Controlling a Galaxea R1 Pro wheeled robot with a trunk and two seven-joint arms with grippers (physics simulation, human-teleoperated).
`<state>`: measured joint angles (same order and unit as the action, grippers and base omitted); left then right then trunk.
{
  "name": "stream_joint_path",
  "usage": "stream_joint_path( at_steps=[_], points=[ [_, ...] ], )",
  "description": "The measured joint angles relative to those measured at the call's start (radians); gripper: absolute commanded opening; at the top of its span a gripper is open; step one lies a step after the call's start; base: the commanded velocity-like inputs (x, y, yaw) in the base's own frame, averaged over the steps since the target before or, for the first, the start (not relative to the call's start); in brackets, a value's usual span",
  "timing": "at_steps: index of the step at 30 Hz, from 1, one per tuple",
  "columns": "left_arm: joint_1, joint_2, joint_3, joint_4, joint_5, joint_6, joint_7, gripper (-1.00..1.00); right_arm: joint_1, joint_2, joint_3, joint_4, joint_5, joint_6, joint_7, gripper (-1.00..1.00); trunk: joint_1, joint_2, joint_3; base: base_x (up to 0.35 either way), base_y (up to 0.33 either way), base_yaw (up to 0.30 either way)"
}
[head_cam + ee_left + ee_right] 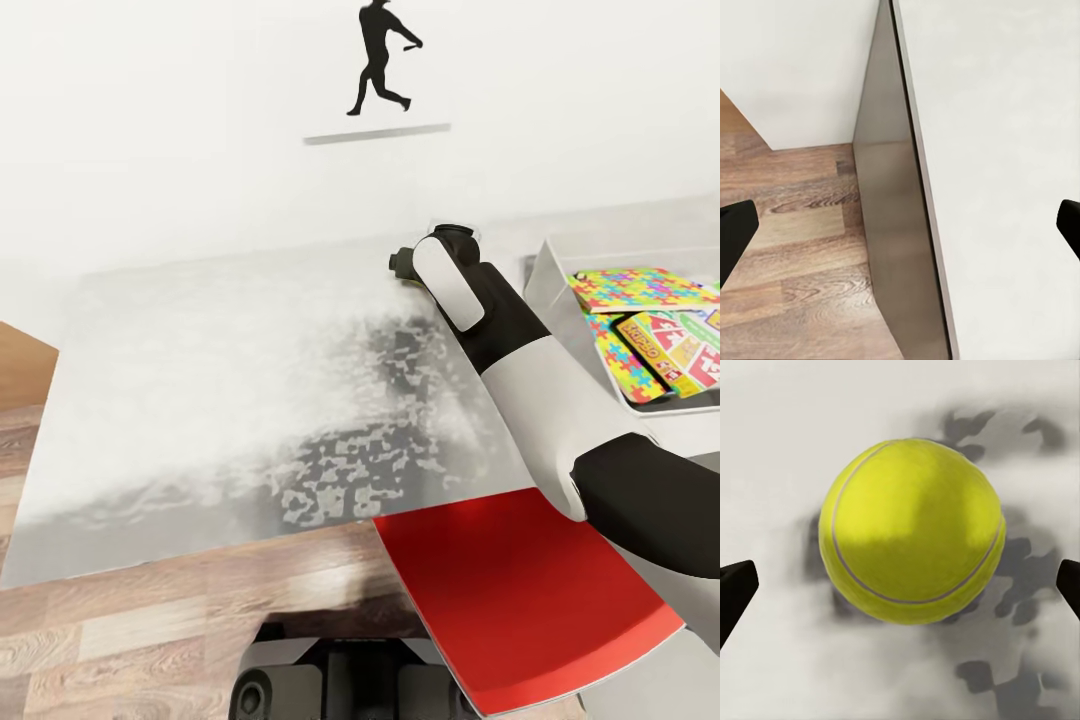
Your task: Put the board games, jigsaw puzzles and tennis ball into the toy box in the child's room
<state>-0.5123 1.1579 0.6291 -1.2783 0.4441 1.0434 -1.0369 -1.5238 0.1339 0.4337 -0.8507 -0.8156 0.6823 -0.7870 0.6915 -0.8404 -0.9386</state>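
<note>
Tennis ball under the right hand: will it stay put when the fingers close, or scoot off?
The tennis ball is round and lies free on the smooth table, so an off-centre touch would probably roll it. It sits between the spread fingertips of the right hand, so an even squeeze should catch it. Its matte, felt-like skin likely grips well, and it looks light.

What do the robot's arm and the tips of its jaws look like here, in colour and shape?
The right arm is made of smooth, rounded segments in glossy white and black, with a white oval panel on its black far segment and a small black knob at its end. No cables or markings are visible. In both wrist views, the tips of the jaws appear as plain black shapes at the picture's edges.
</note>
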Motion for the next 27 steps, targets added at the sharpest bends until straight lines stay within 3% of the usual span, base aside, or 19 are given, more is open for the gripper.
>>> stream_joint_path(
  at_steps=[12,27],
  points=[
    [0.000,0.000,0.000,0.000,0.001,0.000,0.000,1.00,0.000,0.001,0.002,0.000,0.004,-0.001,0.000,1.00,0.000,0.000,-0.018,0.000,0.000,0.000],
    [0.000,-0.001,0.000,0.000,0.000,0.000,0.000,1.00,0.000,0.002,0.000,0.003,0.002,0.000,0.000,1.00,0.000,0.000,-0.020,0.000,0.000,0.000]
  ],
)
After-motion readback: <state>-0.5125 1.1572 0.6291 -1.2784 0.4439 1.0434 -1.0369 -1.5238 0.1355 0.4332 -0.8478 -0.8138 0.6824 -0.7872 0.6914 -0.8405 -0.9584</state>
